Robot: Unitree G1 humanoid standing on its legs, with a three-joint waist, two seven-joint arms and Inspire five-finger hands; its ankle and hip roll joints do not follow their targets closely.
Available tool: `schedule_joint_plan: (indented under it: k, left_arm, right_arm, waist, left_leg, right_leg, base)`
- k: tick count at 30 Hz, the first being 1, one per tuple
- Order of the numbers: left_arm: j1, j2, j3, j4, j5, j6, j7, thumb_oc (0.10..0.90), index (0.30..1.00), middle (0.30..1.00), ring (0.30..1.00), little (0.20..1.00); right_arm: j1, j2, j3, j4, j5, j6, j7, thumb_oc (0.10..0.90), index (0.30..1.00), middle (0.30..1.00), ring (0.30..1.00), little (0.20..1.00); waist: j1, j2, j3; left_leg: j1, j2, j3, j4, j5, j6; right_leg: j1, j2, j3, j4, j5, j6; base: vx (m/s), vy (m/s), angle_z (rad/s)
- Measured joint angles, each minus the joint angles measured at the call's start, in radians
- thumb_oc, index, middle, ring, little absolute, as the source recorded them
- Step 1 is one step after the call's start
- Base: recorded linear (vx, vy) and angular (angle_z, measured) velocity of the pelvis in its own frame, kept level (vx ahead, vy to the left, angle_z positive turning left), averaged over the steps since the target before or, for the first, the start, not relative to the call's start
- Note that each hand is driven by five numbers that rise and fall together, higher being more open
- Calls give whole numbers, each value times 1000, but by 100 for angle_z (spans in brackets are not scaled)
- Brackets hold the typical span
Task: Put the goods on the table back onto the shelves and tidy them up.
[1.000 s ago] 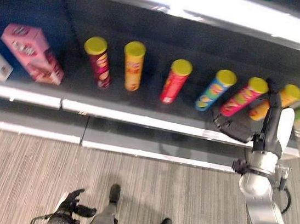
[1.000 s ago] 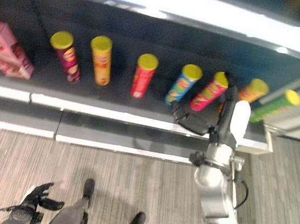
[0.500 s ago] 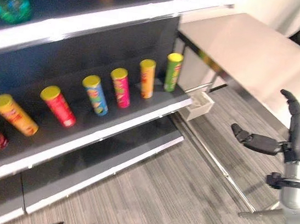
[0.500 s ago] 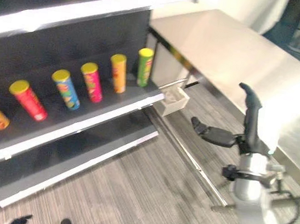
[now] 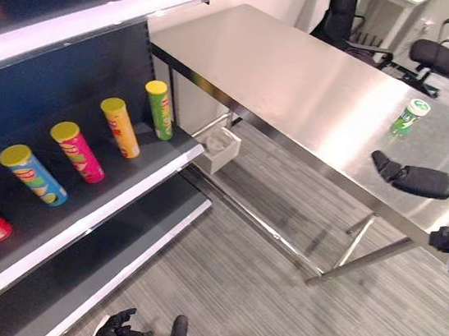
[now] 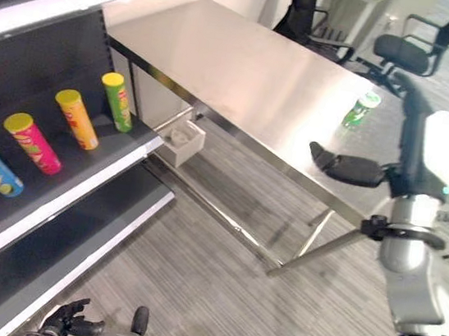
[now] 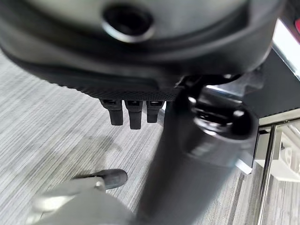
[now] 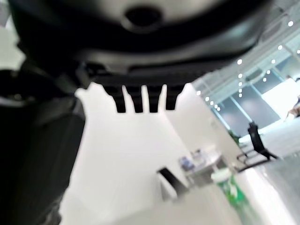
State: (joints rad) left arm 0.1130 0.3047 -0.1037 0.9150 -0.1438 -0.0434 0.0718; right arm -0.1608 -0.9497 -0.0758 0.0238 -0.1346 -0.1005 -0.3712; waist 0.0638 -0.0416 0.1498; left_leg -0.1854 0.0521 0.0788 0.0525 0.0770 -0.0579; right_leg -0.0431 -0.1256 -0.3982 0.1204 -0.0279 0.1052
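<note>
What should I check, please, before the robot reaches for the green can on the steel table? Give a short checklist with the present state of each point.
1. Right hand free to take a can: ok, its fingers are straight and it holds nothing.
2. green can stands upright on the steel table: ok.
3. Table surface around the can free of other goods: ok.
4. Right hand near enough to grasp: not ok, it hangs beside the can, but still high over the table top.
5. Room on the shelf beside the green tube: cannot tell; little board shows past that last tube.
6. Left hand out of the way: ok, low over the floor, holding nothing.
</note>
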Motion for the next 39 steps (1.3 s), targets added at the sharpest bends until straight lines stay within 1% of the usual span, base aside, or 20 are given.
schedule_joint_plan:
  k: [1, 2, 4, 7, 10, 11, 13, 15, 19, 22, 23, 26, 27, 28, 30, 32, 35, 36, 38, 39]
  left_arm:
    - [-2, 26, 3, -5, 0, 0, 0, 800, 900, 900, 900, 900]
    - [-12, 30, 25, 11, 0, -1, 2, 800, 900, 900, 900, 900]
    - [-8, 24, 30, 48, 0, 5, 4, 800, 900, 900, 900, 900]
    - [24, 26, 34, 59, 8, 7, 6, 800, 900, 900, 900, 900]
    - [-8, 11, 29, 73, 11, 8, 4, 800, 900, 900, 900, 900]
    - [-18, 17, 28, 71, 10, 6, 4, 800, 900, 900, 900, 900]
    - [-15, 23, 34, 66, 10, 8, 5, 800, 900, 900, 900, 900]
    - [-7, 35, 30, 44, 10, 4, 9, 800, 900, 900, 900, 900]
    - [-24, 48, 30, 48, 12, 8, 9, 800, 900, 900, 900, 900]
    - [-29, 38, 39, 57, 27, 18, 9, 800, 900, 900, 900, 900]
    - [-38, 33, 61, 64, 28, 21, 10, 800, 900, 900, 900, 900]
    - [-15, 51, 71, 57, 29, 22, 11, 800, 900, 900, 900, 900]
    - [-2, 7, 67, 45, 27, 29, 23, 800, 900, 900, 900, 900]
    - [38, -39, 57, -5, 27, 27, 6, 800, 900, 900, 900, 900]
    - [42, -56, 36, -24, 24, 27, 4, 800, 900, 900, 900, 900]
    - [34, -56, 23, -40, 17, 26, 2, 800, 900, 900, 900, 900]
    - [33, -61, 22, -70, -12, 27, 0, 800, 900, 900, 900, 900]
    - [31, -60, 20, -84, -13, 27, 1, 800, 900, 900, 900, 900]
    - [31, -50, 19, -110, -13, 27, 1, 800, 900, 900, 900, 900]
    - [31, -41, 12, -123, -12, 28, -1, 800, 900, 900, 900, 900]
  right_arm:
    - [-4, 0, 4, 1, 0, -8, 1, 800, 900, 900, 900, 900]
    - [-44, 4, 15, 16, 0, -16, 1, 800, 900, 900, 900, 900]
    - [-149, 21, 23, 40, 0, -20, -1, 800, 900, 900, 900, 900]
    - [-172, 21, 29, 46, -8, -16, -1, 800, 900, 900, 900, 900]
    - [-165, 24, 29, 47, -16, 3, 1, 800, 900, 900, 900, 900]
    - [-165, 26, 31, 47, -18, 9, 1, 800, 900, 900, 900, 900]
    - [-154, 27, 27, 46, -23, 14, 0, 800, 900, 900, 900, 900]
    - [-148, 26, 17, 30, -40, 15, -2, 800, 900, 900, 900, 900]
    - [-154, 23, 7, 17, -41, 13, 1, 800, 900, 900, 900, 900]
    - [-145, 23, -2, 9, -41, 23, 2, 800, 900, 900, 900, 900]
    - [-83, 27, -33, 6, -49, 34, 4, 800, 900, 900, 900, 900]
    - [-34, 28, -32, 15, -52, 60, 22, 800, 900, 900, 900, 900]
    - [-34, 26, -32, 29, -51, 69, 26, 800, 900, 900, 900, 900]
    - [-35, -20, -34, 33, -51, 72, 39, 800, 900, 900, 900, 900]
    - [-38, -36, -34, 62, -50, 68, 41, 800, 900, 900, 900, 900]
    - [-37, -35, -33, 80, -46, 73, 44, 800, 900, 900, 900, 900]
    - [-44, -35, -33, 83, -37, 71, 43, 800, 900, 900, 900, 900]
    - [-46, -35, -33, 83, -35, 71, 42, 800, 900, 900, 900, 900]
    - [-43, -34, -34, 91, -29, 71, 41, 800, 900, 900, 900, 900]
    - [-42, -30, -35, 90, -19, 73, 40, 800, 900, 900, 900, 900]
  waist:
    - [7, -25, 7]
    - [7, -41, 25]
    - [32, -23, 46]
    - [62, -24, 51]
    - [42, 2, 78]
    - [29, -5, 108]
    - [28, -26, 115]
    - [32, -43, 101]
    - [36, -49, 94]
    - [24, -34, 101]
    - [8, -23, 101]
    - [-1, -66, 82]
    - [0, -6, 55]
    - [0, 58, 24]
    - [-19, 73, 14]
    - [-23, 52, 19]
    - [-24, 39, 22]
    - [-27, 32, 24]
    - [-37, 21, 31]
    - [-22, 3, 41]
  left_leg:
    - [-1, -12, 18, 1, 10, 1]
    - [12, -23, 24, 12, 6, 15]
    - [74, -51, 63, -33, -1, 38]
    - [139, -60, 107, -60, -17, 65]
    - [166, -10, 121, -65, -20, 70]
    - [205, 2, 137, -67, -33, 91]
    - [253, -25, 143, -76, -64, 109]
    - [251, -40, 148, -74, -75, 102]
    - [220, -30, 132, -71, -68, 93]
    - [221, -21, 101, -80, -67, 69]
    - [231, 3, 51, -77, -78, 34]
    - [307, 19, 5, -106, -79, -42]
    - [315, 93, 8, -111, -83, -52]
    - [310, 170, 26, -98, -77, -81]
    - [279, 219, 22, -44, -46, -92]
    - [249, 248, 24, 9, -24, -87]
    - [198, 288, 7, 105, 32, -132]
    - [159, 303, -19, 188, 83, -159]
    - [107, 322, -26, 276, 153, -187]
    - [49, 318, 19, 363, 116, -170]
  right_leg:
    - [16, 15, -6, 4, -50, -7]
    - [69, 24, 1, -84, -39, -23]
    - [144, 23, 43, -207, 35, -8]
    - [171, 15, 75, -195, 36, -10]
    - [50, 5, 76, 109, -6, 43]
    - [-46, -53, 61, 376, -14, 58]
    - [-74, -161, 2, 493, -48, 90]
    - [-63, -238, -9, 354, -55, 74]
    - [-28, -260, -7, 26, 20, 75]
    - [-23, -272, 25, -222, 163, 112]
    - [-34, -242, 76, -222, 229, 125]
    - [8, -194, 107, -213, 269, 72]
    - [17, -127, 93, -199, 216, 85]
    - [19, -42, 70, -195, 196, 38]
    - [28, 12, 43, -195, 168, 8]
    - [31, 35, 40, -198, 151, -17]
    - [42, 84, 41, -209, 132, -50]
    - [64, 98, 29, -211, 128, -91]
    - [87, 104, 7, -206, 104, -122]
    - [106, 109, 4, -212, 90, -145]
  base:
    - [237, 61, -10]
    - [260, 85, -37]
    - [338, 124, -42]
    - [236, 120, -42]
    - [142, 99, -10]
    - [168, 50, -8]
    - [192, -65, -10]
    - [137, -176, -3]
    - [192, -220, 5]
    - [321, -337, 34]
    - [310, -313, 84]
    - [262, -328, 63]
    - [257, -496, 19]
    - [212, -524, -4]
    - [109, -347, 9]
    - [78, -226, 0]
    - [95, -247, -9]
    - [77, -235, 12]
    - [94, -176, 28]
    - [132, -64, 31]
